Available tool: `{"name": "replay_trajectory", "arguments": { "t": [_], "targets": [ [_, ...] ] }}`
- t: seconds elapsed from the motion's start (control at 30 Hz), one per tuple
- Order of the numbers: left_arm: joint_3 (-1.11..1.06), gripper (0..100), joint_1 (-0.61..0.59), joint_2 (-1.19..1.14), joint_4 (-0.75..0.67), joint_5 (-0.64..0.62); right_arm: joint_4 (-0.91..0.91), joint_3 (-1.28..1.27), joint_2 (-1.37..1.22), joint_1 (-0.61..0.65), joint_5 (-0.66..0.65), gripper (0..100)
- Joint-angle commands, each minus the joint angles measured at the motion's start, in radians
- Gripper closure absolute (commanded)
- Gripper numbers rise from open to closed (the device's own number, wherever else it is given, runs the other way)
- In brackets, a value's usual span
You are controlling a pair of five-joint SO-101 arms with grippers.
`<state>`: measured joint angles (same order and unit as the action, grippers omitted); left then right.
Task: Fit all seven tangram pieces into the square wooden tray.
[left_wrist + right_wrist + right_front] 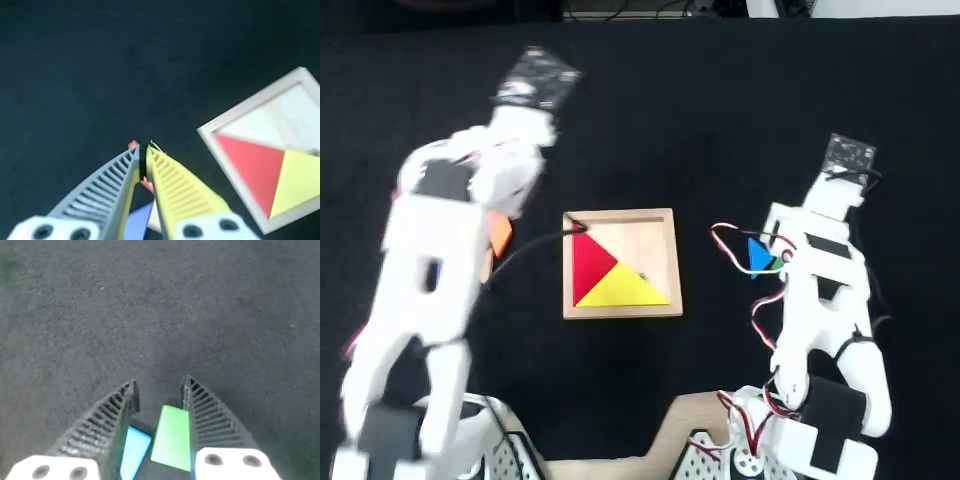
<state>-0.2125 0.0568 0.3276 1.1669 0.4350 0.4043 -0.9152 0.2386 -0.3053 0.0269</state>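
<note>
while the tray [645, 245] holds two pieces [588, 262] [625, 290], left claw [144, 151] grips no piece, right claw [159, 390] gapes.

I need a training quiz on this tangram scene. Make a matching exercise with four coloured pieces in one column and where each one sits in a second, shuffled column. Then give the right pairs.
Pieces:
1. red triangle
2. yellow triangle
3. orange piece
4. green piece

Places:
A. on the black cloth, between the fingers of the open right gripper
B. in the wooden tray, along its side nearest the arm bases
C. on the black cloth, by the left arm
D. in the wooden tray, against its side toward the left arm

Pairs: 1-D, 2-B, 3-C, 4-A
</note>
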Motion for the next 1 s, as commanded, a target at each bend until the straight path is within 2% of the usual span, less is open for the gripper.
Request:
{"name": "replay_trajectory", "arguments": {
  "t": [0.0,0.13,0.23,0.33,0.47,0.53,0.63,0.73,0.87,0.97],
  "targets": [
    [-0.124,93,-0.14,0.288,0.077,-0.002,-0.012,0.007,0.008,0.06,-0.069,85.1],
    [-0.325,81,-0.378,0.41,0.048,-0.138,-0.011,0.005,0.008,0.115,-0.129,85.1],
    [-0.475,80,-0.561,0.42,-0.094,-0.069,-0.011,0.004,0.007,0.12,-0.135,85.1],
    [-0.628,80,-0.628,0.397,-0.244,0.015,-0.011,-0.008,0.007,0.12,-0.137,85.1],
    [-0.717,80,-0.584,0.336,-0.41,0.023,-0.011,-0.012,0.007,0.12,-0.138,85.1],
    [-0.684,80,-0.513,0.29,-0.4,-0.061,-0.012,-0.013,0.007,0.141,-0.138,85.1],
    [-0.582,80,-0.39,0.196,-0.29,-0.276,-0.012,-0.016,0.007,0.157,-0.14,85.1],
    [-0.472,80,-0.314,0.084,-0.224,-0.414,-0.012,-0.018,0.002,0.155,-0.178,85.1],
    [-0.387,80,-0.291,-0.04,-0.219,-0.451,-0.012,-0.027,0.007,0.157,-0.193,85.1],
    [-0.357,80,-0.282,-0.133,-0.267,-0.456,-0.012,-0.027,0.007,0.157,-0.193,85.1]
  ]
}}
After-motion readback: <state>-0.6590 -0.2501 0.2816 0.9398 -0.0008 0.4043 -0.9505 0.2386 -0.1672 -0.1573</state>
